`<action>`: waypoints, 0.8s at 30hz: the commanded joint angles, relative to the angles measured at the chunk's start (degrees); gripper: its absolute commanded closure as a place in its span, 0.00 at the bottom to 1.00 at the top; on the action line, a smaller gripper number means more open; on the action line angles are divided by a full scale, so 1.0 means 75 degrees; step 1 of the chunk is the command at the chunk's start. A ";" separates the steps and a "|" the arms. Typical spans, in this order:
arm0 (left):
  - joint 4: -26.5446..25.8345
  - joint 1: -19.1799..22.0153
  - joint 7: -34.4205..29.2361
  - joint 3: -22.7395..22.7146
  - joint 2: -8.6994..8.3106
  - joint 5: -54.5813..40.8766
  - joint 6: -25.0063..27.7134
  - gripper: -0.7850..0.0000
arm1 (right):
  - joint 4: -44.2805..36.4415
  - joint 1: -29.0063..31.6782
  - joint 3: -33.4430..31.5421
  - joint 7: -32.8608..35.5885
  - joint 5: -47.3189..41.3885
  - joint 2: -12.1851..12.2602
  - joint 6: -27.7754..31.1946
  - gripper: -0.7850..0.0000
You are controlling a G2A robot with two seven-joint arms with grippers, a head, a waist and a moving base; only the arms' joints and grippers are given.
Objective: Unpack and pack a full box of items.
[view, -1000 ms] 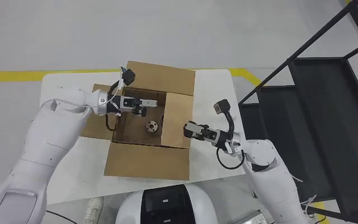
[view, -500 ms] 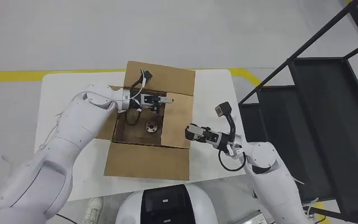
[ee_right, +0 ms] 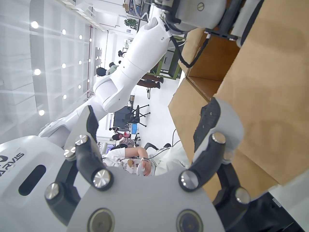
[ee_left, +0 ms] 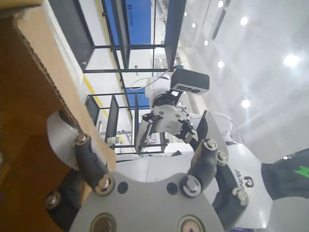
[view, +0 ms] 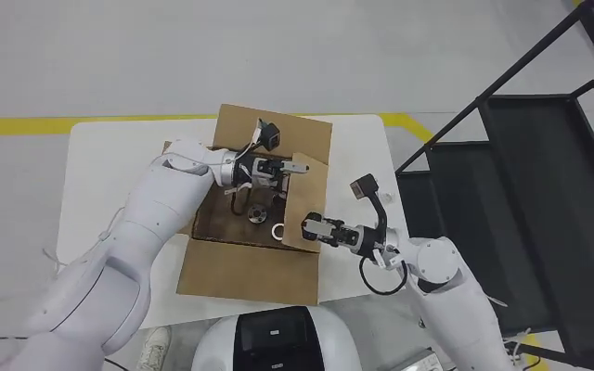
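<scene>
1. The cardboard box (view: 243, 271) sits open near the middle of the white tabletop (view: 102, 176). Its near and far flaps are folded outward.
2. The right-hand flap (view: 311, 197) stands tilted up along the box's right side, and both of my arms meet there.
3. My left end effector (view: 299, 166) reaches across the opening to the far end of that flap. It is spread wide and pinches nothing.
4. In my left wrist view the flap's corrugated edge passes between the fingers. It lies against one finger (ee_left: 58, 134), and the other finger is well clear of the cardboard.
5. My right end effector (view: 309, 225) is at the near end of the same flap, on its outer side. It is also spread and holds nothing.
6. One of its fingers (ee_right: 224, 121) lies just beside the flap's outer face. I cannot tell whether it touches the cardboard.
7. The two end effectors face each other along the flap, near one another but apart.
8. On the box floor lie a small round item (view: 257, 215) and a pale ring (view: 278, 234) just beside it. They are too small for me to say what they are; possibly metal parts.
9. A yellow line (view: 93, 123) runs across the floor beyond the tabletop, and black metal steps (view: 520, 167) stand off to my right.
</scene>
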State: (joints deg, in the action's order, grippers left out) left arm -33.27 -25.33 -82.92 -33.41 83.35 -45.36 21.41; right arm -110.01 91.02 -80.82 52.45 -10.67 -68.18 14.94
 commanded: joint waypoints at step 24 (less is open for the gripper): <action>-0.0131 0.0218 -0.0398 -0.0203 0.0613 -0.0202 -0.0401 0.00 | -0.1240 0.1414 -0.1019 -0.0899 0.1045 0.0267 -0.0872 0.00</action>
State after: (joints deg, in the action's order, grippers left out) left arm -33.84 -23.72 -86.09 -34.60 88.13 -47.40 18.23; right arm -119.26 101.55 -87.97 46.09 -2.71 -66.21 8.75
